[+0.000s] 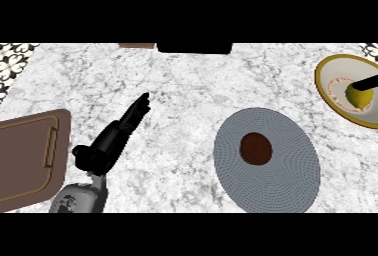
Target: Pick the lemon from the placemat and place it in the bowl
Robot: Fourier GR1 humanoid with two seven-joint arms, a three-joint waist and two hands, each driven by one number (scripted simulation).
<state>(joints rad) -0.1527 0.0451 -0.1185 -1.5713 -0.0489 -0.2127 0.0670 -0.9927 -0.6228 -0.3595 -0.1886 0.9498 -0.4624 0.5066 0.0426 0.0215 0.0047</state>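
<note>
The yellow lemon [360, 96] lies inside the cream bowl [330, 75] at the counter's far right edge, partly cut off by the view. A small black part of my right hand [367, 81] reaches in from the right edge and lies across the lemon's top; the rest of that hand is out of view. The round grey placemat [284, 180] sits right of centre with a dark brown round object [256, 148] on it. My left hand [118, 135] rests at the left, fingers straight and pointing up the counter, holding nothing.
A brown wooden board [26, 160] lies at the left edge, just beside my left forearm [80, 198]. A black object [194, 48] and a small brown one [136, 45] stand at the counter's back edge. White marble counter [192, 95] stretches between them.
</note>
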